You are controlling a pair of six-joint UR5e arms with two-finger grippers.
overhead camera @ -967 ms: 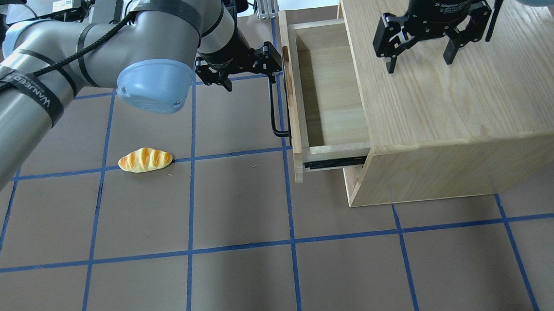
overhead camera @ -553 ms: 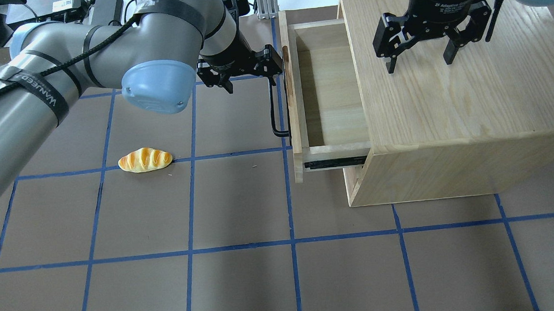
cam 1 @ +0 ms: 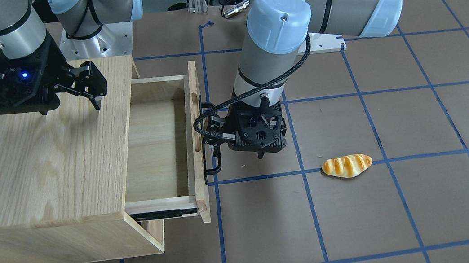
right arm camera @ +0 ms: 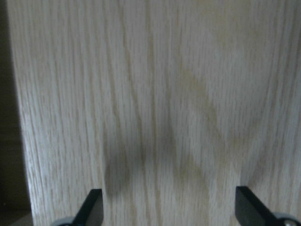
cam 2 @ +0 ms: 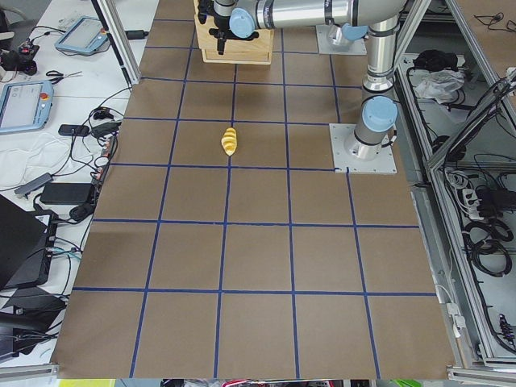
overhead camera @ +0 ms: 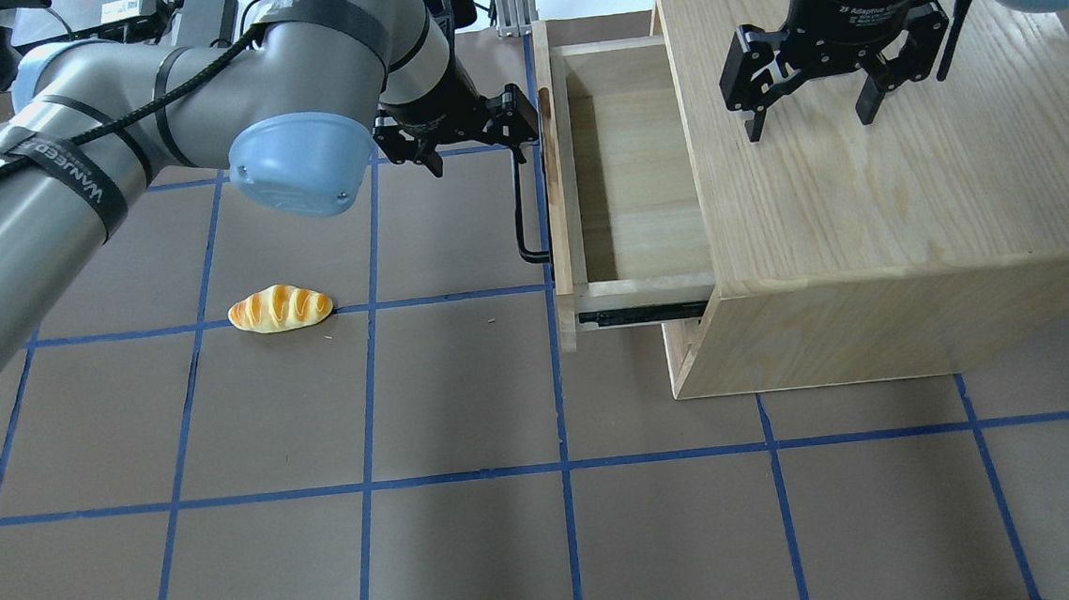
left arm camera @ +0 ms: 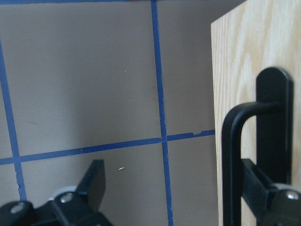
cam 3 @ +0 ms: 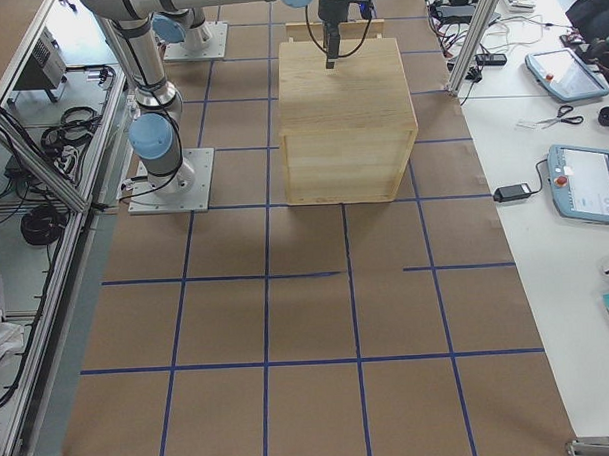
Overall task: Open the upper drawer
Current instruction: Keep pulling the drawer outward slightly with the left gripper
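The upper drawer (overhead camera: 554,195) of the light oak cabinet (overhead camera: 868,220) stands pulled well out to the left, its empty inside showing. It also shows in the front view (cam 1: 195,123). Its black bar handle (overhead camera: 519,207) runs along the front panel. My left gripper (overhead camera: 477,153) is open at the far end of the handle. In the left wrist view one finger (left arm camera: 256,183) sits behind the bar (left arm camera: 233,165), between it and the panel. My right gripper (overhead camera: 811,125) is open and empty, pointing down just above the cabinet top.
A toy bread roll (overhead camera: 279,308) lies on the brown table left of the drawer, also in the front view (cam 1: 347,166). Blue tape lines grid the table. The cabinet stands at the far right. Cables and equipment lie past the table's far edge.
The drawer has slid a little further out to the left, with my left gripper moving left along with the handle. The right gripper has not moved.
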